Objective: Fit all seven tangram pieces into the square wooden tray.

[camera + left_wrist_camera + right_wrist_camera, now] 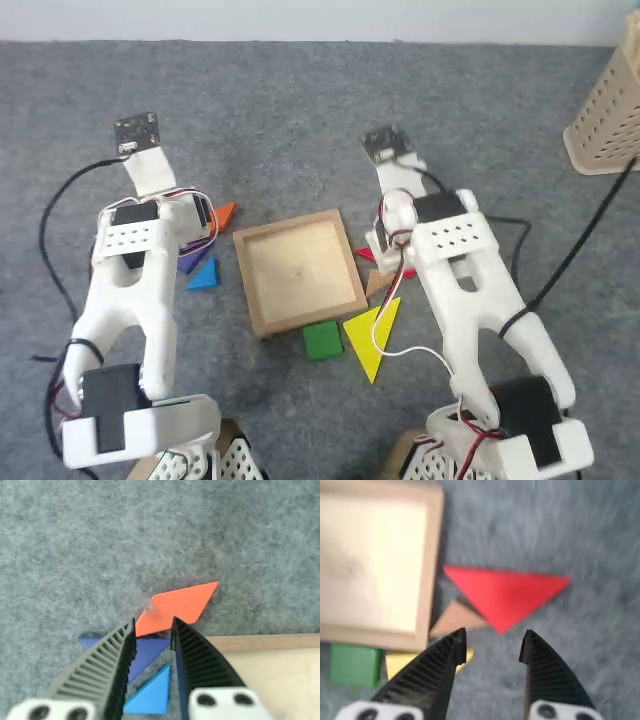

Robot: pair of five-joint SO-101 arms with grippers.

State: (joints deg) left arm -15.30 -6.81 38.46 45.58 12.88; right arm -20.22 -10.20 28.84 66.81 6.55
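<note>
The square wooden tray (300, 270) lies bare between the two arms. My left gripper (152, 627) is open, its tips just over one end of the orange parallelogram (177, 605). A dark blue triangle (145, 650) and a light blue triangle (150, 695) lie under its fingers, beside the tray's rim (260, 642). My right gripper (494, 637) is open just short of the red triangle (507, 595). A small tan triangle (455, 620) touches the red one next to the tray wall (434, 565). The green square (322, 340) and yellow triangle (375, 335) lie by the tray's near edge.
Grey carpet covers the table. A perforated beige holder (610, 110) stands at the far right edge. Cables trail beside both arms. Open carpet lies beyond the tray at the back.
</note>
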